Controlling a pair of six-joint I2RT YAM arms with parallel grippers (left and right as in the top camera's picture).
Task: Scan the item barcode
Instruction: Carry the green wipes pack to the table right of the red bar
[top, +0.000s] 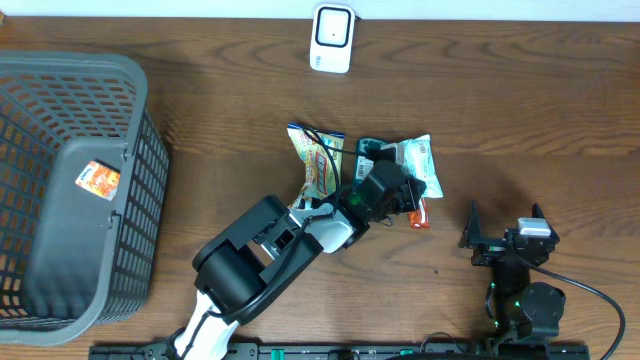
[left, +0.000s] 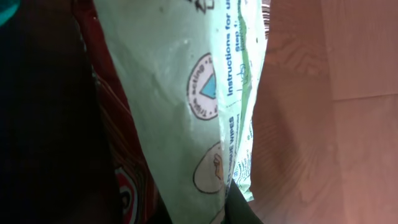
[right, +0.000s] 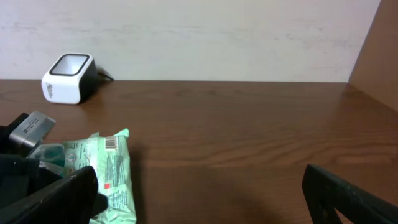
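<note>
The item is a pale green wipes pack (top: 418, 158) lying mid-table beside a yellow snack packet (top: 318, 160) and a red packet (top: 421, 214). My left gripper (top: 398, 194) is down on the pack's near end and shut on it. In the left wrist view the wipes pack (left: 180, 93) fills the frame, pinched at the bottom by the left gripper (left: 205, 214), with the red packet (left: 127, 186) beside it. The white barcode scanner (top: 331, 38) stands at the far edge. My right gripper (top: 505, 235) waits open at the front right. Its view shows the wipes pack (right: 109, 171) and the scanner (right: 68, 78).
A large grey basket (top: 140, 160) stands at the left with an orange packet (top: 98, 180) inside. Bare wood lies between the items and the scanner. The left arm (top: 270, 245) stretches from the front edge toward the items.
</note>
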